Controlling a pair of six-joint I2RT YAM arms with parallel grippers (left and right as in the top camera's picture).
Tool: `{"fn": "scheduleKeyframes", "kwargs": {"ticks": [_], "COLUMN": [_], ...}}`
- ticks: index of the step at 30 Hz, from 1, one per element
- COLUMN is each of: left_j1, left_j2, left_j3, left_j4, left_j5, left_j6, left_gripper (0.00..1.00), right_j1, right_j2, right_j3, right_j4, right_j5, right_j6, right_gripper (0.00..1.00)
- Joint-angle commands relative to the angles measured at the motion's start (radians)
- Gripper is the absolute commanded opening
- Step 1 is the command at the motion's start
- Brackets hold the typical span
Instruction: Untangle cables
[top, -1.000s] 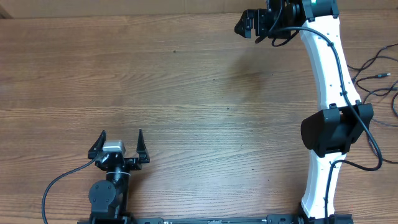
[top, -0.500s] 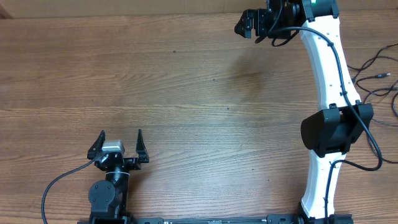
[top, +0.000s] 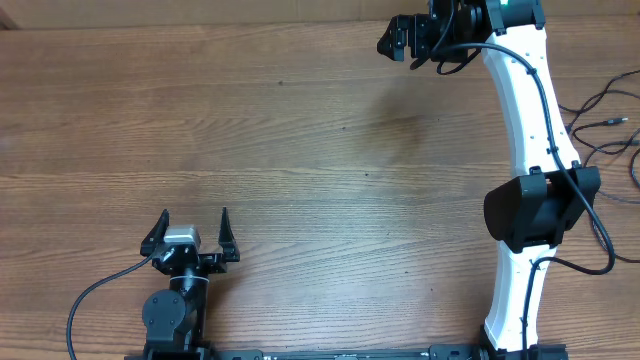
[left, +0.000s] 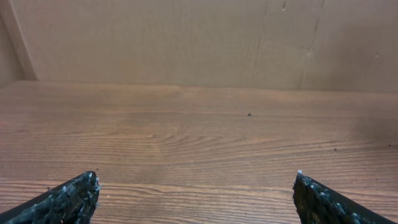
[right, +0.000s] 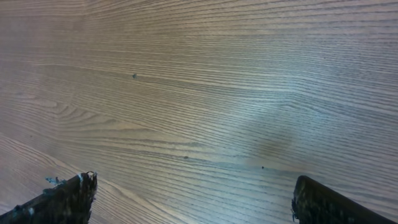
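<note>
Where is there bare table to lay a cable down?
The widest bare stretch of table runs between the left gripper at the near edge and the right gripper at the far edge; both wrist views show only wood. The far left is bare too. Crowded: the right edge, where the cables lie beyond the right arm.

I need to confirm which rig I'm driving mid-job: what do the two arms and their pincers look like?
The right arm has white curved links, a bulky black elbow joint and a black cable running along it; the right pincer is black. The left arm is all black, with a silver block behind the two-pronged black left pincer. Fingertips look rough and pale-flecked.
</note>
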Motion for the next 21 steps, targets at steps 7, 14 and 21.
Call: {"fn": "scheduleKeyframes", "kwargs": {"ticks": [7,14,21], "left_j1": [0.010,0.010,0.010], "left_j2": [-0.007,-0.007,-0.007], "left_j3": [-0.003,-0.003,-0.003], "left_j4": [0.001,0.001,0.001], "left_j5": [0.001,0.001,0.001], "left_j6": [0.026,0.026,0.026], "left_gripper": [1.00,1.00,0.99], "right_j1": [-0.002,-0.004,-0.004], "right_j2": [-0.058,-0.058,-0.072], "right_j3": [0.011,0.011,0.011], "right_j4": [0.005,0.005,0.005], "right_j5": [-0.005,-0.005,-0.005], "right_j6": [-0.007,-0.007,-0.007], "right_gripper": [1.00,1.00,1.00]}}
